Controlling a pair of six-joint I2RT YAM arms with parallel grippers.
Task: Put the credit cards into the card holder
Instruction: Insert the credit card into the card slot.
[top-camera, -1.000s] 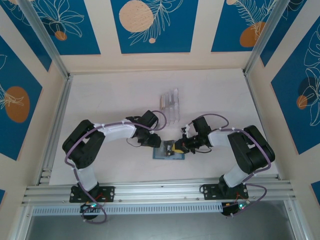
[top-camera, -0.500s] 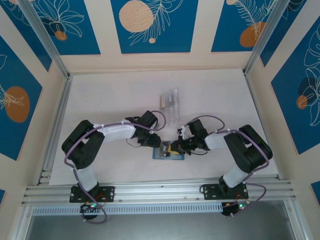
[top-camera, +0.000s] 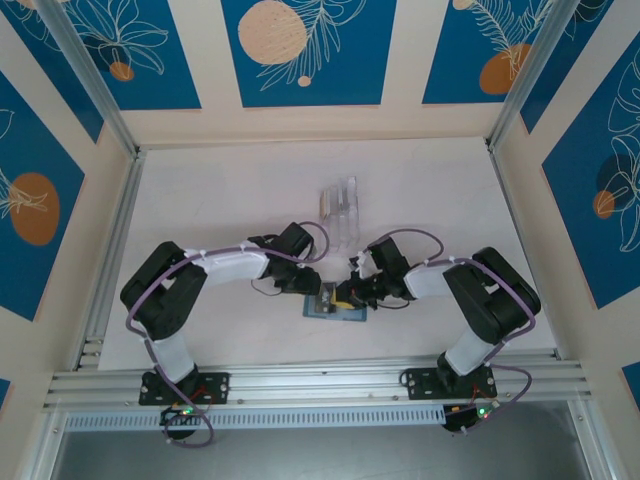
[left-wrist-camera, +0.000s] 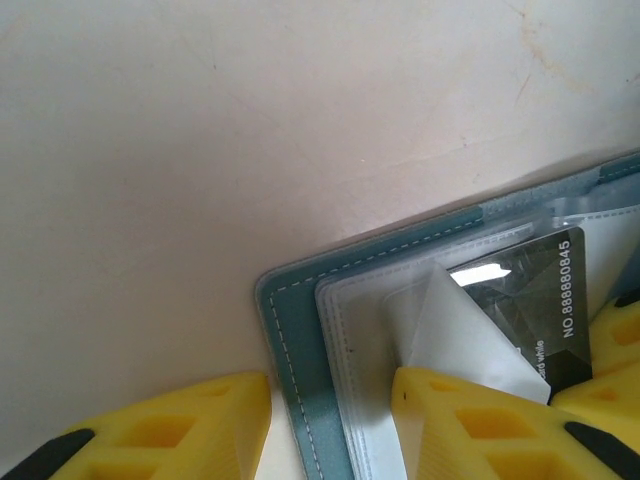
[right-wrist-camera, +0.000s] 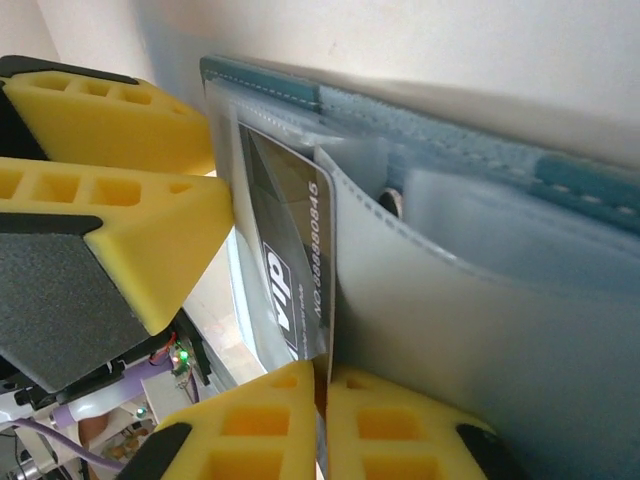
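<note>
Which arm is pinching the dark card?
The right end effector: its fingers squeeze the dark card; the left end effector stands open by the wallet.

We see a robot lab cell: a pale desk (top-camera: 230, 200) boxed in by aluminium rails (top-camera: 320, 380), a left arm (top-camera: 230, 265) and right arm (top-camera: 480, 290) bolted at its near edge, purple cables (top-camera: 135, 310) looping along them, and cream walls hung with blue leaf-print panels (top-camera: 300, 50).

The dark credit card (right-wrist-camera: 285, 250) reads "VIP" and "NO.888880845" in white print along one edge.
</note>
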